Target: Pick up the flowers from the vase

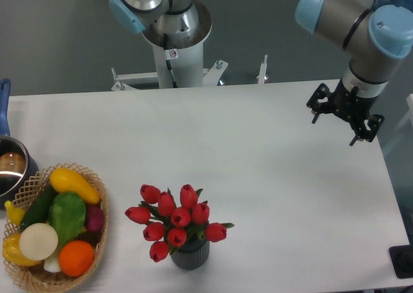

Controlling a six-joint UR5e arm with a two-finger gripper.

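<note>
Near worktop's front edge, flowers [175,221] sit untouched in vase [190,254]; end effector [344,117] far off, holding nothing, finger spread unclear. Whole pick remains.

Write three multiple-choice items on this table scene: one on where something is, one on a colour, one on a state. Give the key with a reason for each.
1. Where does the vase stand?
A. At the near edge, right of the basket
B. Inside the basket
C. Directly under the gripper

2. What colour are the flowers?
A. Yellow
B. Red
C. White

3. What is the state of the flowers?
A. Lying flat on the table
B. Held in the gripper
C. Standing in the vase

Key:
1 A, the vase sits near the front edge with the basket to its left in the picture.
2 B, every bud in the bunch is red, with green leaves.
3 C, the stems go down into the vase's mouth, while the gripper hangs far off by the table's far right corner, holding nothing.
</note>
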